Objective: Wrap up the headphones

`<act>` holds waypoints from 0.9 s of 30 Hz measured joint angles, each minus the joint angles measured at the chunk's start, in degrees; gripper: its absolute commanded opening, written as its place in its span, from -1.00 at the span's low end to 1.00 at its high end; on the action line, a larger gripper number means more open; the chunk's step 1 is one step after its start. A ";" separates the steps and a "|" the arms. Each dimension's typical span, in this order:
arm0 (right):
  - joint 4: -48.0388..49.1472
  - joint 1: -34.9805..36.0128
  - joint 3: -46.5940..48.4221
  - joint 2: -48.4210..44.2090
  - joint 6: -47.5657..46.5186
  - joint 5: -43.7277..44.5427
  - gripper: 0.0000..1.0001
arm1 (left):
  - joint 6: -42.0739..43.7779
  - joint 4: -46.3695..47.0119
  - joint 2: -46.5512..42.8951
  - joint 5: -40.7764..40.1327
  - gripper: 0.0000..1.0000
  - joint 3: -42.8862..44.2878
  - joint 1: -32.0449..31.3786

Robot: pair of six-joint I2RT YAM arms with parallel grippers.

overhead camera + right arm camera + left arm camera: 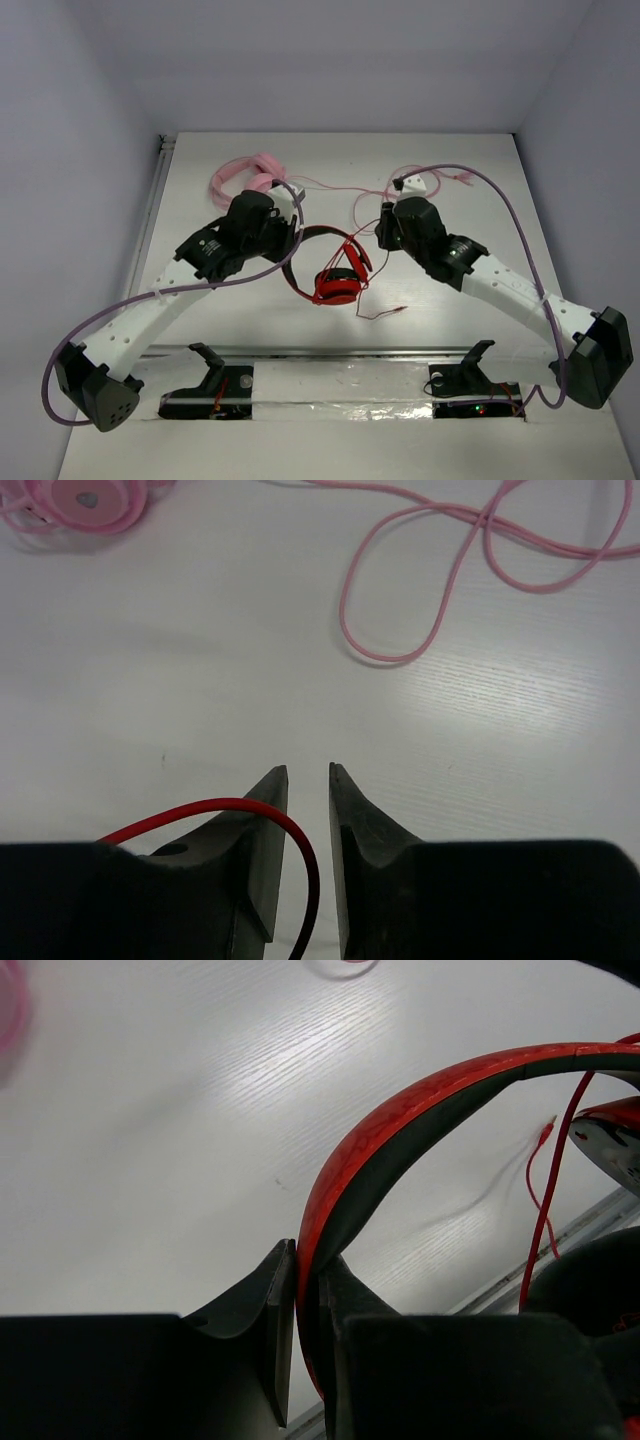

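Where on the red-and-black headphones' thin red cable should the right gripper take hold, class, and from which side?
Probably the slack arc of the thin red cable between the fingers of the right gripper, coming from the right: the cable is free there, while the left gripper clamps the headband.

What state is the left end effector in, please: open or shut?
Shut: the left end effector clamps the headphones, fingers touching both headband sides.

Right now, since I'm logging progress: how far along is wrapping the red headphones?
Done: the left claw clamps the headband of the headphones. In hand: the red cable threads the slightly parted jaws of the right claw. Left: the rest of the winding; the plug end trails loose on the table, some turns visible.
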 measured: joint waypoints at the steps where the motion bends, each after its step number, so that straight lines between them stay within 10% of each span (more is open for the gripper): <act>1: 0.26 -0.70 -0.15 -0.15 0.24 -0.42 -0.33 | 0.07 -0.83 0.04 -1.09 -1.00 0.42 0.00; 27: 9.84 -8.35 -4.33 8.92 4.39 -8.39 -0.61 | -4.59 0.98 -0.04 5.95 -1.00 14.38 0.26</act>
